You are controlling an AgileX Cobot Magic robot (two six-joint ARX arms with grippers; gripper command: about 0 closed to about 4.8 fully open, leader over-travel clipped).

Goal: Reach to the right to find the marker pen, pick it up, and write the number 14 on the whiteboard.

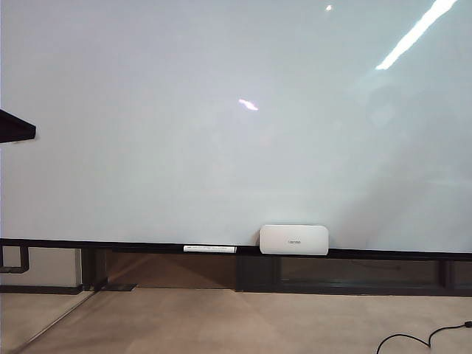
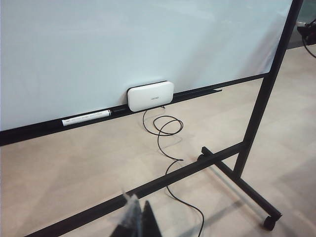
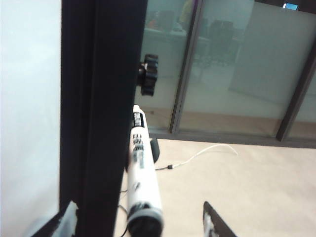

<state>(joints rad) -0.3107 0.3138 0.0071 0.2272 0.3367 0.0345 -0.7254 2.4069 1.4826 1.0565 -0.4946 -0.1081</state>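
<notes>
**One marker pen between spread right fingers, at the whiteboard's side post**

There is one whiteboard point(image 1: 221, 133), and its glossy face fills the exterior view and reflects ceiling lights. At the board's left edge a dark slab point(image 1: 15, 127) juts in, cut off, and I cannot tell what it is. One slim white pen point(image 1: 210, 249) lies flat on the board's lower rail. Just right of it one white box point(image 1: 293, 240) stands on the same rail, leaning against the board. One dark cable point(image 2: 165, 133) coils on the floor below the box.

The left gripper point(image 2: 138, 212) hangs in front of the board, above its floor bar. Only the tips of its fingers point(image 2: 148, 223) show, blurred at the frame edge, and they are pressed together.

The right gripper point(image 3: 139, 207) is at the board's dark side post point(image 3: 103, 108), below one black knob point(image 3: 148, 74). Its two fingers point(image 3: 215, 224) are spread wide. The one marker pen point(image 3: 140, 173) lies between them alongside the post, touched by neither. Its white barrel carries dark lettering and its near end is dark and blurred.
</notes>
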